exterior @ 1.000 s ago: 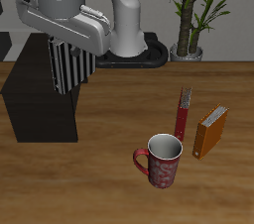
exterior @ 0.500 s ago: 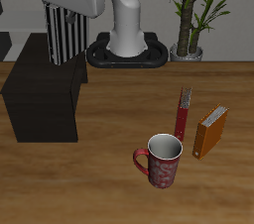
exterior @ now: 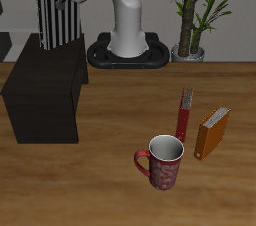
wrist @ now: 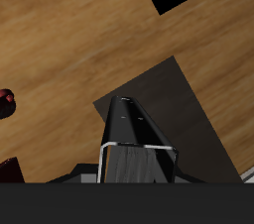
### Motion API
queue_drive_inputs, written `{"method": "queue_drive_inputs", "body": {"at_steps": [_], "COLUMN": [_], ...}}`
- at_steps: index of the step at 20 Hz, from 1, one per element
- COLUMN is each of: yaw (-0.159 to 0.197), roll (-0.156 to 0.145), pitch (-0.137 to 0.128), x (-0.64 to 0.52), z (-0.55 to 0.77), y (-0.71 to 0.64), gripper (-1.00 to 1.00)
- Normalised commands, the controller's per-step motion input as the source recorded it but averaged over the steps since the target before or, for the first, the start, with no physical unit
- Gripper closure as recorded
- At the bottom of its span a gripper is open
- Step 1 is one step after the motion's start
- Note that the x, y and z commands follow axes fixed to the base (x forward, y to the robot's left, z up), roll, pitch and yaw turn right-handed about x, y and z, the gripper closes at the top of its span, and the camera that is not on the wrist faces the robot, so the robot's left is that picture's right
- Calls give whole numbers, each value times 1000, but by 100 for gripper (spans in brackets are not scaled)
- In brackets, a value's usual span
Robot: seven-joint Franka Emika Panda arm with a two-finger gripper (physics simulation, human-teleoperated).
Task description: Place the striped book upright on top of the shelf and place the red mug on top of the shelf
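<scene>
Wooden table (exterior: 120, 170) — potted plant (exterior: 192, 10) behind

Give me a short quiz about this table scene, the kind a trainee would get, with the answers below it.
1. True or false: the striped book already rests on top of the shelf.
2. Which stands nearest the table's front edge: A the red mug, B the orange book, C the slim red book?
3. Fill in: the potted plant stands behind the table's ___ edge.

Key
1. False: the book hangs upright above the shelf's top, under the arm; the gripper's fingers themselves cannot be made out.
2. A: the mug, upright on the wood, with its handle turned away from the books.
3. back.
</scene>
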Motion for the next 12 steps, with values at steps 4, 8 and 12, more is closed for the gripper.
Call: {"method": "queue_drive_inputs", "body": {"at_steps": [4,8,12], "yaw": [-110,-83,-36], "roll": [-6,7,13], "pitch": [27,-17,-31], "x": [-187,-415,-529], "z": [-159,-100,-125], "y": [-250,-169,-59], "gripper": [100,100,100]}}
